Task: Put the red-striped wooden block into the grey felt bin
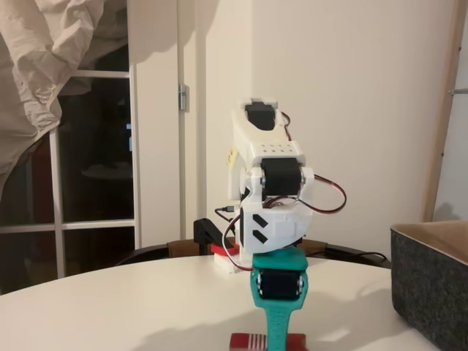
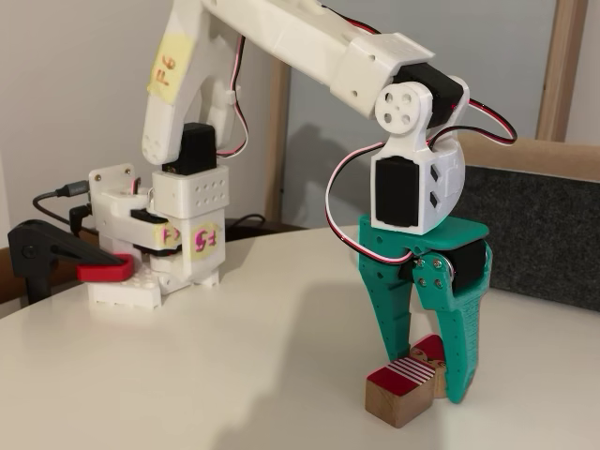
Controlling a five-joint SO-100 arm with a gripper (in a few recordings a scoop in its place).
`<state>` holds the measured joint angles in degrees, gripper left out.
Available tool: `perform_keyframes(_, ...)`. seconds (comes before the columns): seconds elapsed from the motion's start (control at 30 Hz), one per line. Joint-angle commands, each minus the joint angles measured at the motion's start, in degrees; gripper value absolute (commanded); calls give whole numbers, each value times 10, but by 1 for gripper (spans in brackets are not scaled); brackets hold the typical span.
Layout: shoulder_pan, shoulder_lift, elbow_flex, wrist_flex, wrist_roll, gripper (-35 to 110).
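The red-striped wooden block [image 2: 401, 390] lies on the white table, with a wooden end face and thin red-and-white stripes on top. It also peeks out at the bottom edge as the block [image 1: 248, 341]. My green gripper [image 2: 429, 373] points down at a slant over it. One finger stands on each side, and the fingers [image 2: 459, 347] sit close against the block. Seen edge-on, the gripper [image 1: 278, 333] is a single green column. The grey felt bin [image 1: 431, 285] stands at the right, and its dark wall [image 2: 534, 234] rises behind the gripper.
The arm's white base [image 2: 155, 253] is clamped at the table's far side, with a black and red clamp [image 2: 66, 258] beside it. A window and a draped cloth [image 1: 44, 58] lie behind the table. A wooden chair rail [image 2: 553, 155] stands behind the arm's base.
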<state>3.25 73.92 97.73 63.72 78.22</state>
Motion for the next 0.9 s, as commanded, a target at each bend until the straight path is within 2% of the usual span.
perform_keyframes(0.0,1,4,-5,-7,4,12)
perform_keyframes(0.43,-2,14,-11,-7,1,7)
perform_keyframes(0.87,-4,22,-99,-17,-1,5)
